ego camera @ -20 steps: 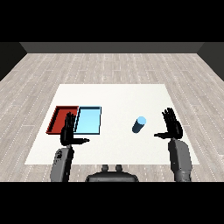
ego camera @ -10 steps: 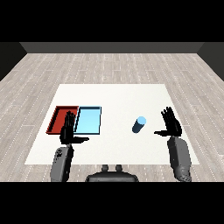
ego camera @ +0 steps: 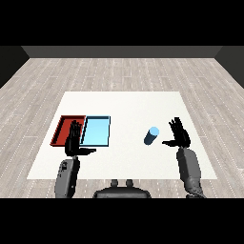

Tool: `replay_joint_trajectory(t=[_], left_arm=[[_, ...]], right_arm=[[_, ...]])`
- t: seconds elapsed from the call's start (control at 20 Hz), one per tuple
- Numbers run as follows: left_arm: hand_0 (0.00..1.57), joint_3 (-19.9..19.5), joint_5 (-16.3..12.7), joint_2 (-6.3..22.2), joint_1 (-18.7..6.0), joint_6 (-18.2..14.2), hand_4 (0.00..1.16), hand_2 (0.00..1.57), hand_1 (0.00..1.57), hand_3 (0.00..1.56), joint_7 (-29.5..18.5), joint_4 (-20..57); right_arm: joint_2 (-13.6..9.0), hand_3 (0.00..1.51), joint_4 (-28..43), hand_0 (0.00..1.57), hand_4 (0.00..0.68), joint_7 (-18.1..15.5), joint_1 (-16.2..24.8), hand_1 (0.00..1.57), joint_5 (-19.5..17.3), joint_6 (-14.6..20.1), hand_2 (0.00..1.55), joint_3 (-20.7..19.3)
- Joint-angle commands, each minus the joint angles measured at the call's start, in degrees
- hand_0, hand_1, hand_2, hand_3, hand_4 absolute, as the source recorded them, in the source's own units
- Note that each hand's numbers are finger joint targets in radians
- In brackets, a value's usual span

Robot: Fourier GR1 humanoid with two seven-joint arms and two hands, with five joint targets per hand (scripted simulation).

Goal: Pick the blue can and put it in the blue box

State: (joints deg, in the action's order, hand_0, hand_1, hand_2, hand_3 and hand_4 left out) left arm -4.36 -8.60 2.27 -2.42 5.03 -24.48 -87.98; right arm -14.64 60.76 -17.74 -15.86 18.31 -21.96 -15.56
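A blue can (ego camera: 151,135) stands upright on the white table, right of the middle. My right hand (ego camera: 178,135) is open, fingers straight up, a short way to the can's right and apart from it. The light blue tray (ego camera: 96,131) lies at the left with nothing in it. My left hand (ego camera: 74,141) is open too, raised in front of the seam between the two trays.
A red tray (ego camera: 65,128) lies against the left side of the light blue tray. The white table (ego camera: 128,107) stretches behind both trays and the can, with wooden floor around it.
My right hand has drifted slightly left toward the can. The left hand and the can have not visibly moved.
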Motion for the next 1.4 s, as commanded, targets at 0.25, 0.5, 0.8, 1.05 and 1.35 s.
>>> replay_joint_trajectory(t=[0.25, 0.5, 0.8, 1.05, 1.35], left_arm=[[0.0, -1.4, -3.0, 0.7, 1.5, 2.2, 0.0, 0.0, 0.0, 0.0, -0.6, -0.7], [0.0, 0.9, 0.4, -0.4, 2.2, -0.4, 0.0, 0.0, 0.0, 0.0, 0.4, -3.2], [0.0, -1.9, -0.7, 1.6, -0.5, 1.0, 0.0, 0.0, 0.0, 0.0, -2.1, 1.7], [0.0, -1.4, -2.7, 1.7, 3.8, 1.9, 0.0, 0.0, 0.0, 0.0, -0.5, -3.5], [0.0, 3.5, 1.1, -2.0, 4.5, -2.1, 0.0, 0.0, 0.0, 0.0, 0.7, -7.1]], right_arm=[[0.6, 0.0, -5.7, 0.0, 0.0, -2.2, -0.6, 0.0, -0.9, 0.2, 0.0, 0.8], [2.3, 0.0, -15.4, 0.0, 0.0, -7.7, -5.2, 0.0, -3.6, 0.4, 0.0, 2.0], [2.9, 0.0, -12.1, 0.0, 0.0, -3.0, -5.3, 0.0, -2.6, 1.7, 0.0, 3.2], [4.1, 0.0, -11.3, 0.0, 0.0, -2.7, -4.8, 0.0, -2.1, 1.7, 0.0, 3.9], [5.9, 0.0, -10.4, 0.0, 0.0, -2.9, -5.5, 0.0, -2.7, 4.5, 0.0, 4.9]])
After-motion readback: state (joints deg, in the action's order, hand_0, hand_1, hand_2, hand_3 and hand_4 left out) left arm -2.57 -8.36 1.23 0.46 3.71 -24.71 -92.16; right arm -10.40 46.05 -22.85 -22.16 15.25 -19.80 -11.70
